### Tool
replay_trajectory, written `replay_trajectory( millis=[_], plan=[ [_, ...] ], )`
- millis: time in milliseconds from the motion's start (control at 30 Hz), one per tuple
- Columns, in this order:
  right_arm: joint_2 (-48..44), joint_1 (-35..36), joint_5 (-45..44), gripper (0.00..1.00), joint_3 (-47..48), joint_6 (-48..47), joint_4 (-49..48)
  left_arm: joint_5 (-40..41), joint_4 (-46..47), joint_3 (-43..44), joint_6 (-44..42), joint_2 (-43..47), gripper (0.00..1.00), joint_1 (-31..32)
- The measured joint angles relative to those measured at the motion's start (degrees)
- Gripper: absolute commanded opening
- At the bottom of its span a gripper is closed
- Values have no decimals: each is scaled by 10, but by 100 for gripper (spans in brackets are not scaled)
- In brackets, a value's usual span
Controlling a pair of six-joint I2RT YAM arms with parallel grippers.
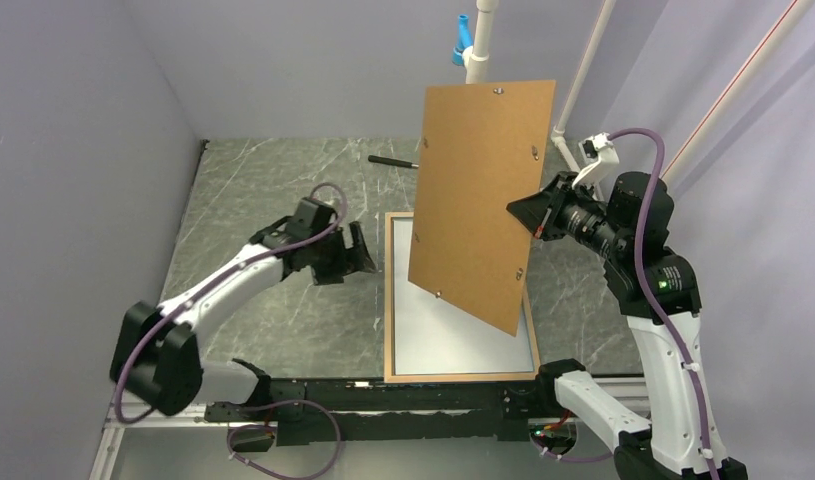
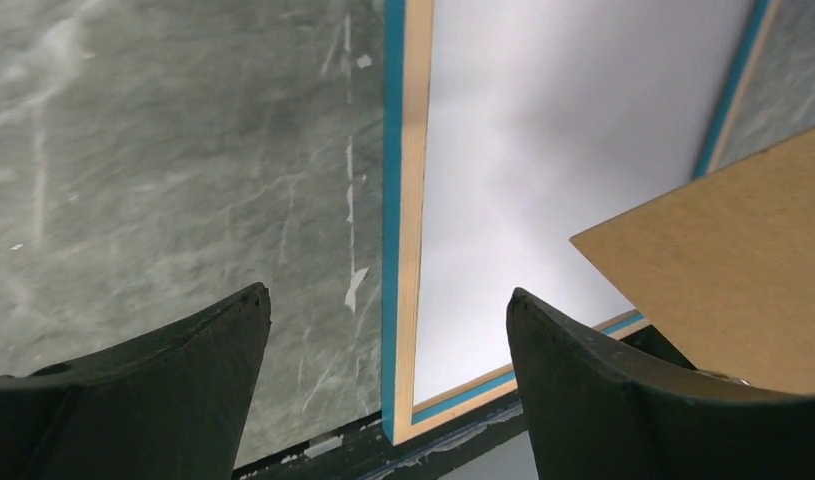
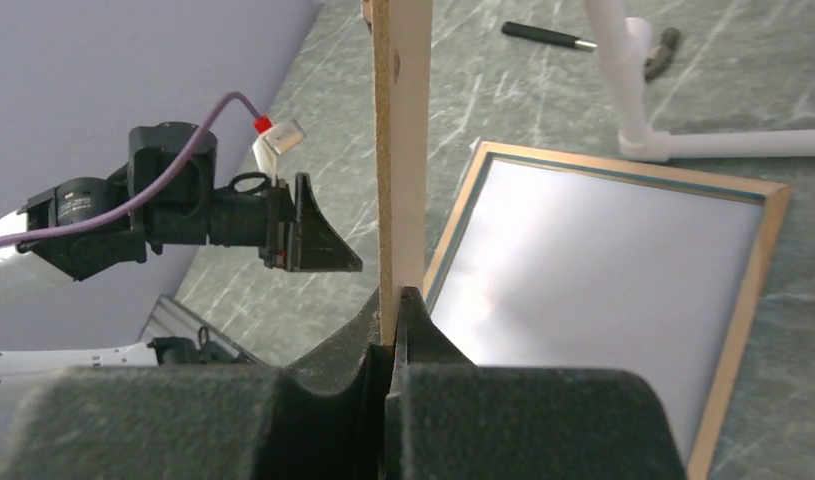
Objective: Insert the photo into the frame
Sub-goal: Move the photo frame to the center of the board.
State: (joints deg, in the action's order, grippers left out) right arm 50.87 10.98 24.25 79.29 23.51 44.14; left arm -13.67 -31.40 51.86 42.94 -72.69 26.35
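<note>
The frame (image 1: pixel 388 300) lies face down in the table's middle, light wood back up, turquoise along its edge (image 2: pixel 415 200). A plain white surface (image 1: pixel 453 340) fills its opening, matching the photo's white back; no printed side shows. My right gripper (image 1: pixel 518 215) is shut on the right edge of a brown backing board (image 1: pixel 478 200) and holds it tilted in the air above the frame. In the right wrist view the jaws (image 3: pixel 393 300) pinch the board's edge (image 3: pixel 401 150). My left gripper (image 1: pixel 368 258) is open and empty, just left of the frame's left rail.
A black pen-like tool (image 1: pixel 393 160) lies at the back of the table. A white pipe stand (image 1: pixel 478 50) rises behind the board. Grey walls close in on both sides. A black rail (image 1: pixel 383 395) runs along the near edge.
</note>
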Motion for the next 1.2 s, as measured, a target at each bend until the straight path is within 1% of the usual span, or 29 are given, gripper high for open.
replay_trajectory(
  millis=[67,167,267,333,433,500,533,567,700,733,900,1000,1200],
  plan=[
    [-1,0,-15,0,3,-3,6,21,-2,26,1,-46,86,33],
    [0,0,-31,0,5,-9,18,62,-15,89,3,-132,73,87],
    [1,0,-41,0,5,-12,29,92,-20,144,4,-213,67,127],
    [2,0,-46,0,5,-15,33,104,-24,170,4,-266,65,147],
    [2,0,-49,0,5,-17,36,121,-34,191,4,-327,55,166],
    [2,0,-50,0,5,-19,38,131,-45,197,3,-351,47,171],
    [2,0,-52,0,5,-21,39,134,-51,202,3,-352,43,171],
    [2,0,-53,0,5,-21,40,142,-51,203,4,-352,36,171],
    [2,0,-57,0,5,-24,43,150,-58,202,7,-352,2,170],
    [2,0,-57,0,5,-25,43,150,-57,202,11,-350,0,169],
    [2,0,-46,0,5,-26,43,151,-45,187,28,-339,0,159],
    [3,0,-31,0,3,-26,42,152,-29,156,29,-316,0,149],
    [8,0,1,0,-7,-25,38,162,-40,85,24,-254,0,109]
  ],
)
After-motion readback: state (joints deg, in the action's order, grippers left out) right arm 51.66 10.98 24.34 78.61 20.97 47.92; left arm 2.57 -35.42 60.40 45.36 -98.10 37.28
